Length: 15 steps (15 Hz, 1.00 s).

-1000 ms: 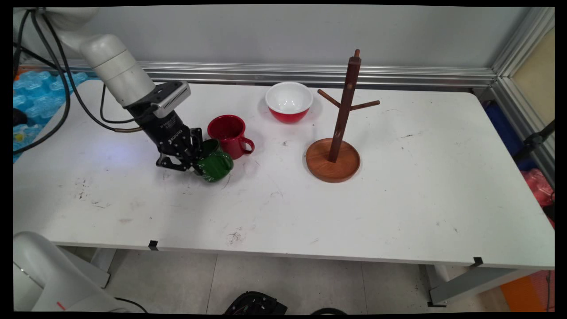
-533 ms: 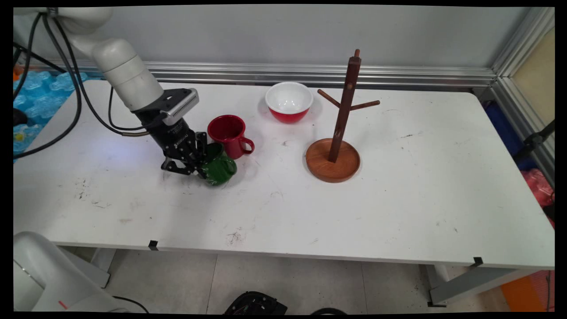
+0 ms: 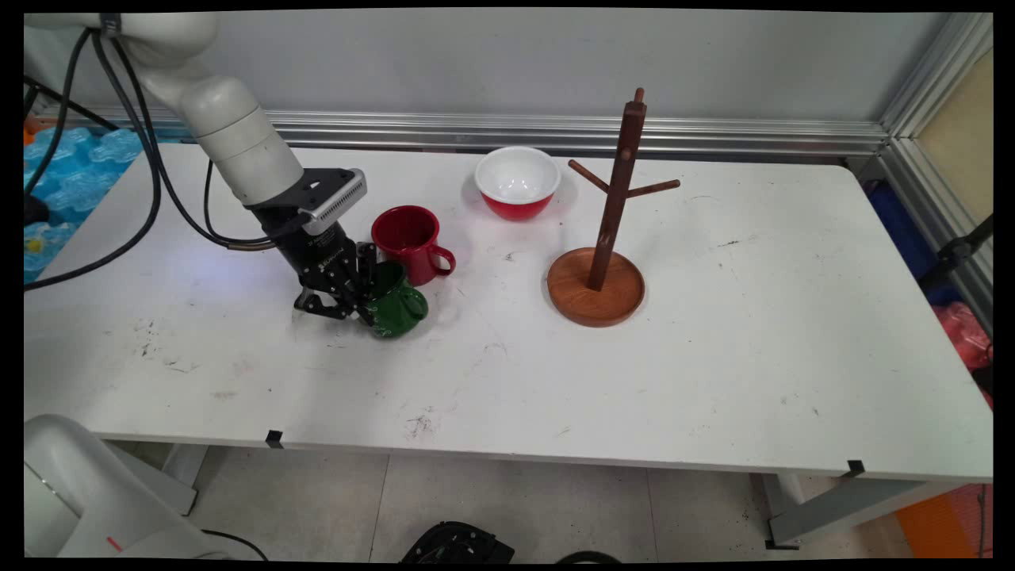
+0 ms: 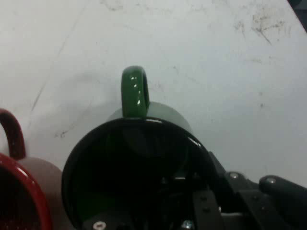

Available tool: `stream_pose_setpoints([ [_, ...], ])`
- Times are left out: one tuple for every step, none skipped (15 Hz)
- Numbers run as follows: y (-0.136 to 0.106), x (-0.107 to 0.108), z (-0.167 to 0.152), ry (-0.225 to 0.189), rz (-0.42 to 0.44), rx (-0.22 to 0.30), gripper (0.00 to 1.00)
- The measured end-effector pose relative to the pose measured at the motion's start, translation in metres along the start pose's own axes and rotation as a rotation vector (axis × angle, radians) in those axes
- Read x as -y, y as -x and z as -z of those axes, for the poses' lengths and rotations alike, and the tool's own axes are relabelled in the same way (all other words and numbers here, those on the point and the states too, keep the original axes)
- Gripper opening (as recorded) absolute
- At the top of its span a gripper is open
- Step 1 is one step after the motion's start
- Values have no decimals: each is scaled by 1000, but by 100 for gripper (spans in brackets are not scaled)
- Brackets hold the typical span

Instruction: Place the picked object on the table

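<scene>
The black pincer (image 3: 354, 305) holds a glossy dark green mug (image 3: 394, 301) whose inside looks black in the hand view, its handle (image 4: 134, 91) the same green. Beside it stands a deep red mug (image 3: 409, 242), red inside as well. The bowl (image 3: 517, 182) is red outside and white inside. The mug tree (image 3: 606, 230) is brown wood, its post darker than its reddish base. The tabletop (image 3: 714, 341) is white, flecked with dark scuffs.

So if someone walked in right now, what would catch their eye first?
Most likely the black gripper left of the table's middle, shut on the rim of a tilted green mug. A red mug stands upright right behind it. Farther right, a wooden mug tree stands bare of mugs, with a red bowl, white inside, beside it near the back edge.
</scene>
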Motion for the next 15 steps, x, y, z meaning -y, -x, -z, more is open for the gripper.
stream_pose_setpoints([
  [-1, 0, -1, 1, -3, 3, 0],
  [-2, 0, -2, 2, -5, 5, 0],
  [-3, 0, -3, 3, -8, 7, 0],
  [-4, 0, -4, 4, -11, 9, 0],
  [-5, 1, -4, 5, -14, 10, 0],
  [-5, 1, -5, 5, -16, 11, 0],
  [-6, 1, -6, 6, -19, 13, 0],
  [-7, 1, -7, 7, -21, 14, 0],
  [-7, 1, -8, 9, -24, 16, 0],
  [-7, 1, -8, 10, -27, 18, 0],
  [-7, 1, -9, 10, -28, 18, 0],
  [-7, 1, -9, 11, -30, 20, 0],
  [-7, 1, -10, 12, -31, 21, 0],
  [-7, 2, -11, 12, -34, 22, 0],
  [-7, 2, -12, 15, -35, 23, 0],
])
